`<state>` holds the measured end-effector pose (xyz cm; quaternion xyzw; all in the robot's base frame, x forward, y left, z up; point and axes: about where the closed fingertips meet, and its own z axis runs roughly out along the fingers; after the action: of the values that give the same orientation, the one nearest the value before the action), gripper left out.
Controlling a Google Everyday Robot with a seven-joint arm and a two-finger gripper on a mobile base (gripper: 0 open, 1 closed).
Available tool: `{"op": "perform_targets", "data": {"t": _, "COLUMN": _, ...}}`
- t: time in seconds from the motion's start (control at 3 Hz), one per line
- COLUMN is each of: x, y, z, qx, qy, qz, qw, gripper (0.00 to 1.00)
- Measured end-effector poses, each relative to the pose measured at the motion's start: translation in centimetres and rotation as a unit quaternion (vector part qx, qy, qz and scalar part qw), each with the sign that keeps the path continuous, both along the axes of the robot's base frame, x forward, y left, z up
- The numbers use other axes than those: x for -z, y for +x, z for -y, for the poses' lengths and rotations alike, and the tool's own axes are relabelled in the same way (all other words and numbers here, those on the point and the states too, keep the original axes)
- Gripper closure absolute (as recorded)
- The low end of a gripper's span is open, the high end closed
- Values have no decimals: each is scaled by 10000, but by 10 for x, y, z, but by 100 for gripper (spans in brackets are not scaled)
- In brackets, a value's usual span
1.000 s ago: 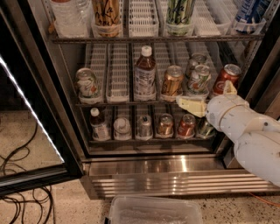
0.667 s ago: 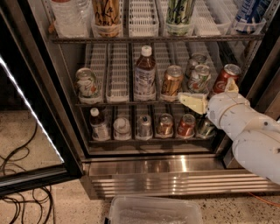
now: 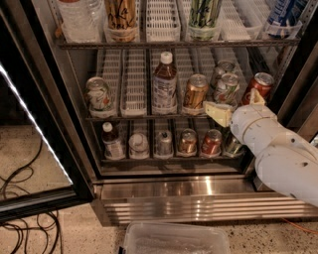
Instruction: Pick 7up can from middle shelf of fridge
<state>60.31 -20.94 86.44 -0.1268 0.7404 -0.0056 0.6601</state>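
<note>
Fridge (image 3: 198, 189) middle shelf (image 3: 134, 117): hand (image 3: 237, 105), fingers (image 3: 217, 113) spread, just beside green-white 7up can (image 3: 227, 88).

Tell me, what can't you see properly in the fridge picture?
Camera view:
- Upper-shelf drinks: cut off by the top edge.
- Lower-shelf can: partly hidden by the arm.
- Gripper, at the middle shelf's right front: its far side hides behind the arm.
- Plastic bin: cut by the bottom edge.

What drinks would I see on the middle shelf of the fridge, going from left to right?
First a white-and-green can → brown bottle → gold-orange can → 7up can → red can. The gripper hovers just below the 7up can.
</note>
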Motion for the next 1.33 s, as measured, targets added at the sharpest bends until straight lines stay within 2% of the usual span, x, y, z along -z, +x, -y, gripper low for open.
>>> {"op": "perform_targets", "data": {"t": 0.67, "x": 11, "y": 10, "z": -6, "qx": 66, "qy": 36, "qz": 23, "qw": 10000, "gripper": 24}}
{"op": "perform_targets", "data": {"t": 1.0, "x": 12, "y": 12, "z": -2, "qx": 188, "qy": 13, "qz": 87, "qw": 9998, "gripper": 33}}
{"op": "perform_targets", "data": {"t": 1.33, "x": 13, "y": 17, "z": 2, "qx": 352, "qy": -63, "qz": 207, "qw": 9991, "gripper": 32}}
